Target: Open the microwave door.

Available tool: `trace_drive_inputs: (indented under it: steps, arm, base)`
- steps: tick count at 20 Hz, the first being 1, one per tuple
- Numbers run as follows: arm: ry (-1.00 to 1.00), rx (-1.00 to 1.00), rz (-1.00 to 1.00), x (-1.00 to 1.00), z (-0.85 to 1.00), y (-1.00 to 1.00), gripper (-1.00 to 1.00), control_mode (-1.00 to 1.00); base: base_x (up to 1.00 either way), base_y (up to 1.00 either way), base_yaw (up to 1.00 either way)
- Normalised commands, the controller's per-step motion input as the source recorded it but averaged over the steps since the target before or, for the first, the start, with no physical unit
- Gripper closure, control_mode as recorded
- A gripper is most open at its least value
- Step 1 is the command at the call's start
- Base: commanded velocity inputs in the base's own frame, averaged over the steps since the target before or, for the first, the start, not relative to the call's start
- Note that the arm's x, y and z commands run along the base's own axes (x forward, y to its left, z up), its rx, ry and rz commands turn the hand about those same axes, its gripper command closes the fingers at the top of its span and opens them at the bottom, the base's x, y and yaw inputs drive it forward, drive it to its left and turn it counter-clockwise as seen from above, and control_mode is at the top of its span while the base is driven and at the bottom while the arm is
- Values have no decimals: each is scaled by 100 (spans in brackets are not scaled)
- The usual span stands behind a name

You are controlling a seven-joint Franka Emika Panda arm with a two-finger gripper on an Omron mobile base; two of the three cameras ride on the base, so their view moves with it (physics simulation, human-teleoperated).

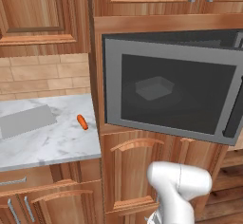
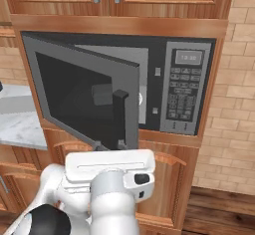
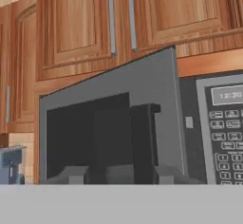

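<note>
Swinging clear of the microwave (image 2: 191,87) — the microwave door (image 2: 74,99), handle edge outward — gripper (image 3: 121,174) state unclear.

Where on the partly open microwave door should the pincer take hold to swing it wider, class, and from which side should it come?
Grip the vertical black bar handle at the free edge of the microwave door, coming from the front, fingers either side of the bar. It stands off the panel, leaving a gap behind, and sits farthest from the hinge, so it probably gives the most leverage. The pincer sits at the bar's lower end.
</note>
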Motion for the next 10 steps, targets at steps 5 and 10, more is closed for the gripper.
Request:
trace_drive_inputs:
  steps: [5,10]
  arm:
    - [5,24,21,-30,23,-100,-100,-100]
    - [44,34,5,65,-5,-42,-100,-100]
  base:
    - [0,0,0]
    - [0,0,0]
